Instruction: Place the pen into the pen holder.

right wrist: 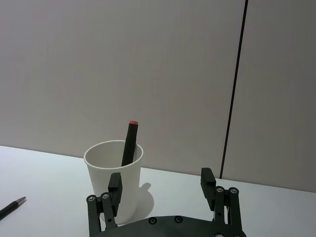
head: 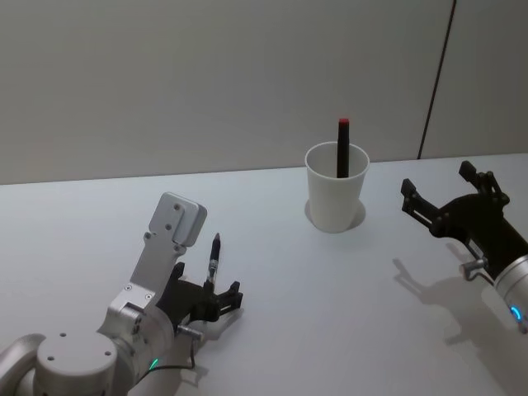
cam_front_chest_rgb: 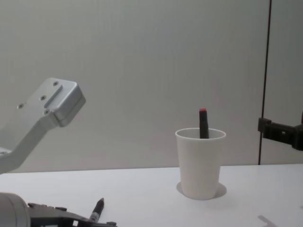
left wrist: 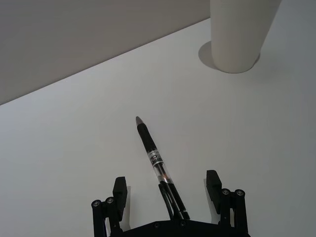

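Pen (head: 214, 259): black and slim, lying flat on the white table (head: 289, 330), tip toward 12 o'clock in the head view; it sits at about 8 o'clock from the pen holder, well apart from it.
Pen holder (head: 336, 198): white paper cup, upright, near the table's far edge, its mouth open upward.
Left gripper (left wrist: 167, 180): low over the table, fingers (left wrist: 120, 190) spread wide to either side of the pen's rear half. In the left wrist view neither finger touches the barrel, and the pen's back end runs in under the palm.
Right gripper (head: 437, 183): at 3 o'clock from the cup, held above the table, fingers apart with nothing between them.
Open room: bare tabletop lies from the pen's tip up to the cup. Bare table also lies between the cup and the right gripper.
Edges: the table's far edge meets a plain grey wall (head: 165, 82) just behind the cup. A dark vertical seam (head: 437, 78) runs down the wall at about 1 o'clock from the cup.
Count: two pens, one cup, two grippers.
Second pen (head: 342, 148): black with a red top, standing in the cup toward its 12 o'clock side, top above the rim.
Left arm pose: comes in from 7 o'clock in the head view, wrist low, a silver housing standing above it.
Right arm pose: enters from 4 o'clock, fingers pointing toward 10 o'clock.
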Robot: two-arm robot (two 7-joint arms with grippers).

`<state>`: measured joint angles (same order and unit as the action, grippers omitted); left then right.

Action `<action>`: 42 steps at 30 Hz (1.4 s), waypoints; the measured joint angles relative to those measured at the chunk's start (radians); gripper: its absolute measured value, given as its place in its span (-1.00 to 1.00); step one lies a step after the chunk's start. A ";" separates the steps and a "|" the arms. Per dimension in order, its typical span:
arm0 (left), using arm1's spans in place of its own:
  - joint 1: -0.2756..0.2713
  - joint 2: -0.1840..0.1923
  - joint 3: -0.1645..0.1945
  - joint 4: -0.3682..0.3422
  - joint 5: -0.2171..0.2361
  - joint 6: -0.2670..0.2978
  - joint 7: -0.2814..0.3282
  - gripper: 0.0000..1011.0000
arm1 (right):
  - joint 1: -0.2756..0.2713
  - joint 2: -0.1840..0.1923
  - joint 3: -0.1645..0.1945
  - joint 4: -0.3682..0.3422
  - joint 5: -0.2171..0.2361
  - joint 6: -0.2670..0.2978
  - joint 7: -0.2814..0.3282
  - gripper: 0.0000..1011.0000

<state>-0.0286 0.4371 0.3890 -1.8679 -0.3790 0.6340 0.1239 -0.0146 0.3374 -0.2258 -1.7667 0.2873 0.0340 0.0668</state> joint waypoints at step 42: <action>0.013 -0.066 -0.022 -0.005 -0.041 0.070 0.034 0.98 | 0.000 0.000 0.000 0.000 0.000 0.000 0.000 0.98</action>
<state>-0.0154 0.3716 0.3675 -1.8725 -0.4203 0.7038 0.1576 -0.0147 0.3375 -0.2258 -1.7667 0.2874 0.0340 0.0668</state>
